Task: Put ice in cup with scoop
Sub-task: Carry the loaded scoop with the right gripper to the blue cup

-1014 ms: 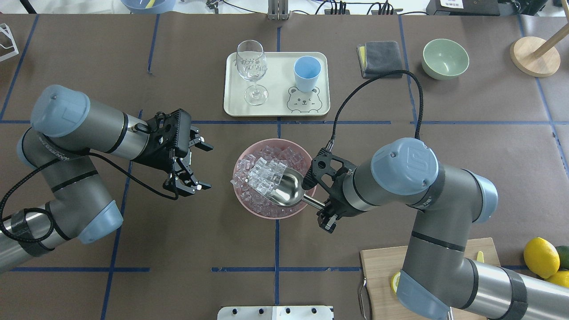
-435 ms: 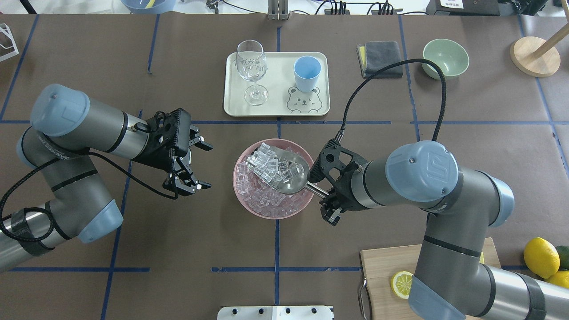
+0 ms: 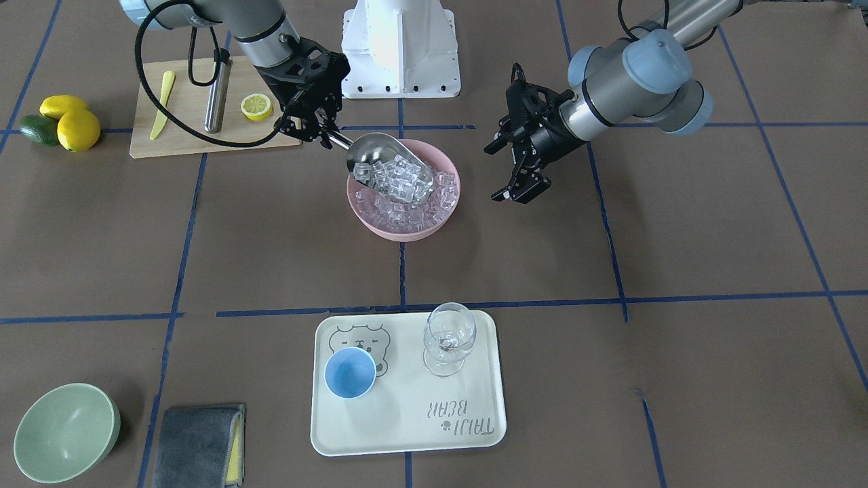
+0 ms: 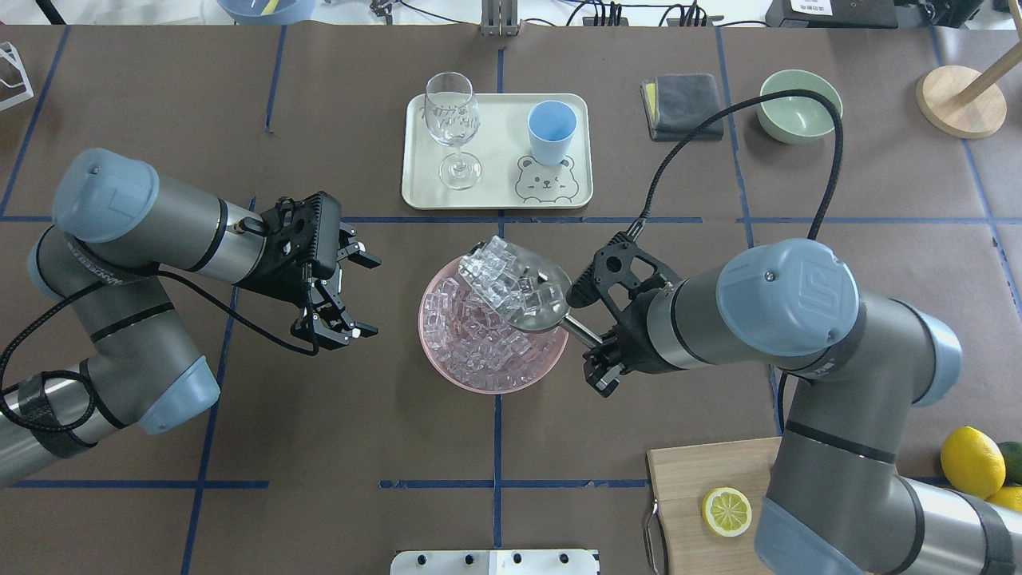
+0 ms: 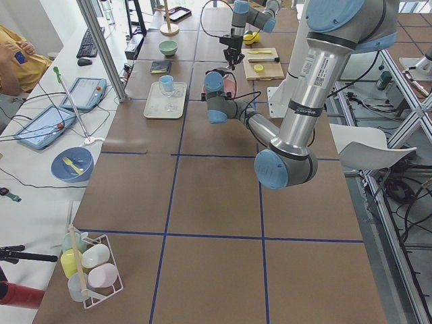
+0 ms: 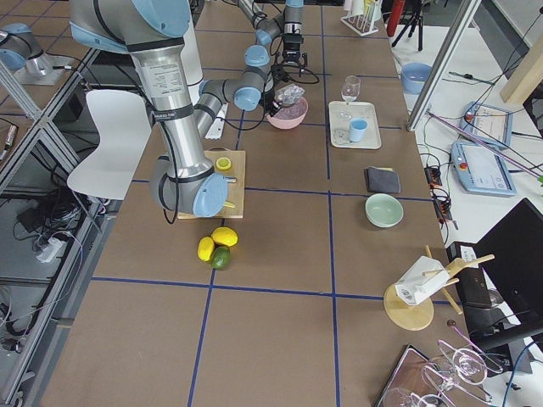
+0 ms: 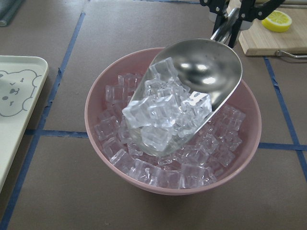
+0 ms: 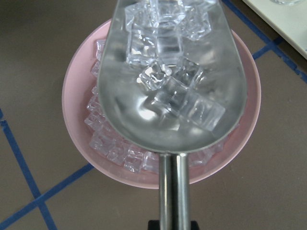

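Tray [image 4: 495, 160] first: bear drawing [image 4: 543, 177], print ends in "BEAR", 1st word unclear. On it the cup [image 4: 552, 132], upright, beside wine glass [image 4: 453, 120]. Pink bowl [image 4: 471, 385] nr table centre, heaped w/ ice [image 4: 479, 351]. Scoop [image 4: 543, 307] just over bowl, trough loaded w/ cubes, handle end higher. R gripper [image 4: 595, 343] clamped on its rod handle. L gripper [image 4: 369, 294] beside bowl, fingers spread wide. Cup well apart from scoop.
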